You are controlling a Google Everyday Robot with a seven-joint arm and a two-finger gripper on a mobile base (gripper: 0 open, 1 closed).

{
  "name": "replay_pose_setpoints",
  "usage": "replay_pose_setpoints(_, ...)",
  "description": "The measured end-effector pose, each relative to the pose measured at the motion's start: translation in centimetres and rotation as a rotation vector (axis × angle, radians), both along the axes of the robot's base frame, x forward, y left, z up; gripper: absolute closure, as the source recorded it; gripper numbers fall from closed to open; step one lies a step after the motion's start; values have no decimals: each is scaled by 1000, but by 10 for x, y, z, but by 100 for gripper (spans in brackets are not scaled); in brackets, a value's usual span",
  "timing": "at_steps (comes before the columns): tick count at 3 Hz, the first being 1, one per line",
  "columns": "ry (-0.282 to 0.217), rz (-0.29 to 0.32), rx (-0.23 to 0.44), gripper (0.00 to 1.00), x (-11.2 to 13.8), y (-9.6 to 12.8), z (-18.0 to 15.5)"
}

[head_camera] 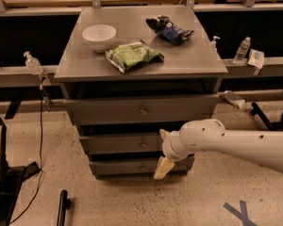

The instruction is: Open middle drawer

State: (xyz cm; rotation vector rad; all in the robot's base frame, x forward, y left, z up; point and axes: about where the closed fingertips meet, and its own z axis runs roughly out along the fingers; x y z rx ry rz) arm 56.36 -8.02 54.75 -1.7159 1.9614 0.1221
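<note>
The grey cabinet (70, 69) has three drawers. The middle drawer (114, 144) is the second one down, a flat wide front with a small round knob (143, 145); it looks closed. My gripper (163, 150) is at the end of the white arm coming in from the right. It sits in front of the right part of the middle drawer, just right of the knob and not on it. It is open: one tan finger (162, 167) hangs down over the lowest drawer, the other shows near the drawer's upper edge.
On the cabinet top lie a white bowl (99, 34), a green chip bag (133, 55) and a dark blue bag (170, 29). Bottles stand on side rails at left (32, 62) and right (241, 50). Black gear and cables are on the floor at left (4, 178).
</note>
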Motion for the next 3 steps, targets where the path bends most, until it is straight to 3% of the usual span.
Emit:
replay_pose_setpoints(1, -47, -7, 6, 0, 9, 0, 2)
replay_pose_setpoints(2, -32, -3, 5, 0, 6, 0, 2)
replay_pose_setpoints(3, -28, 29, 9, 0, 14, -4, -20)
